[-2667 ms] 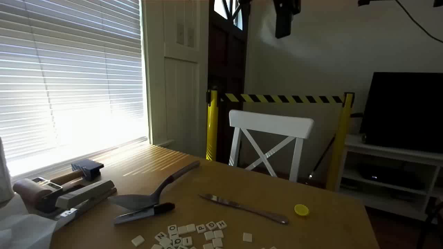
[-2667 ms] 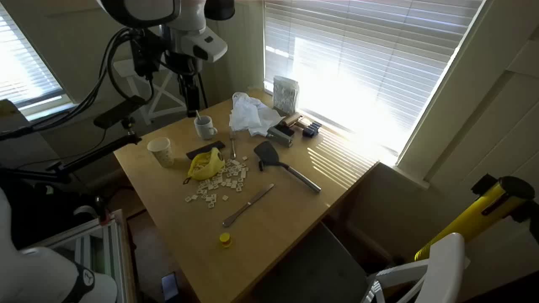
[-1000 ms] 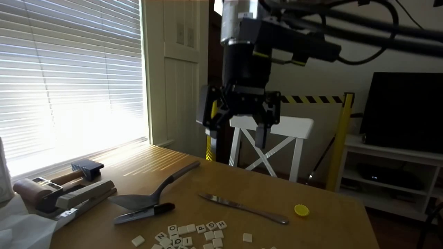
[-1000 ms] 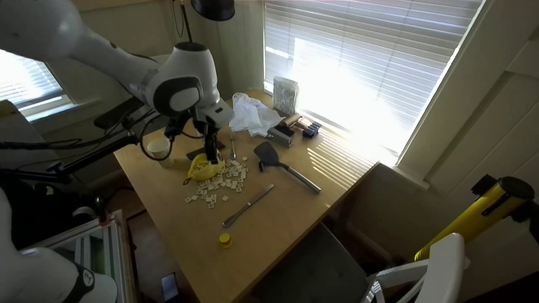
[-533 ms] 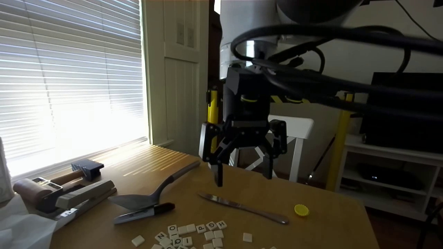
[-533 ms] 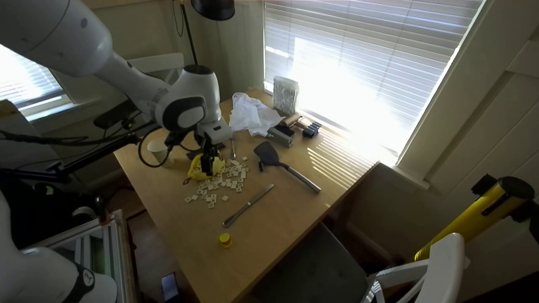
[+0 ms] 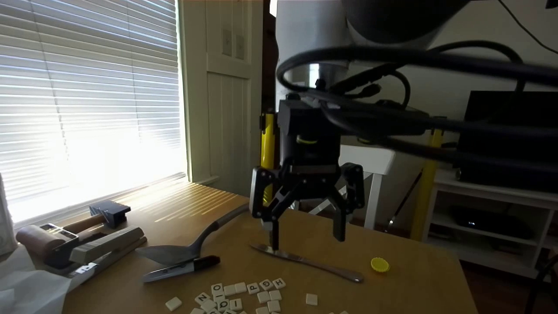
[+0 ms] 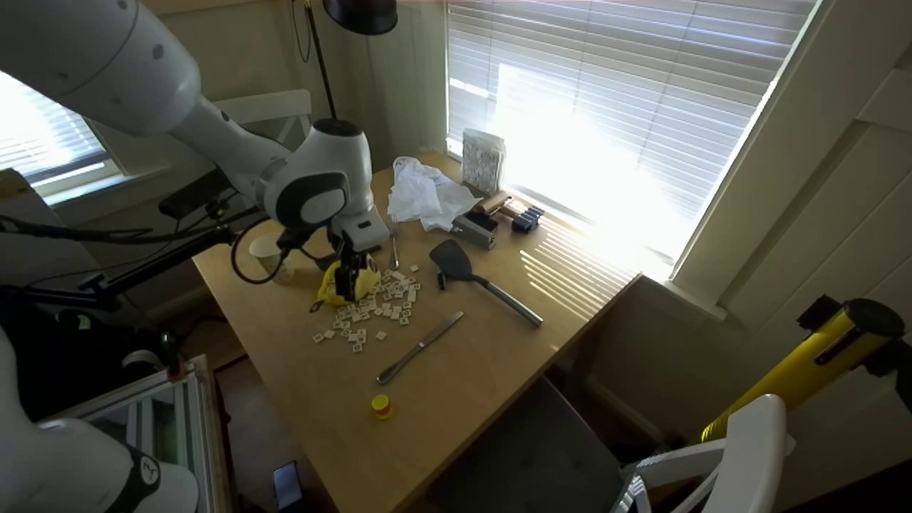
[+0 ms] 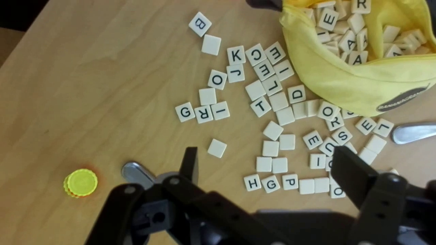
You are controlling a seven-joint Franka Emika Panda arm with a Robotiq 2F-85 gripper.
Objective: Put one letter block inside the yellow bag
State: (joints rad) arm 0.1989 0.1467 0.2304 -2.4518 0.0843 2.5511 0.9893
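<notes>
Letter tiles point(image 9: 235, 55) lie scattered across the counter point(image 9: 102, 85), mostly in a single layer, beside the yellow banana-shaped bag point(image 9: 344, 83), which already holds plenty more. Its mouth gapes upward, presumably so that a tile can simply drop in. The jaws stand well apart with nothing between them, pointing down above the counter; that spread suits straddling a tile, though which one is meant I cannot tell. An unlettered tile point(image 9: 217, 148) lies clear of the rest, and that spacing probably makes it the simplest to pinch, with no neighbours to nudge. Since the tiles lie flat, the jaws will likely need to reach almost to the surface. A table knife point(image 7: 305, 261) near them might snag a low approach.
</notes>
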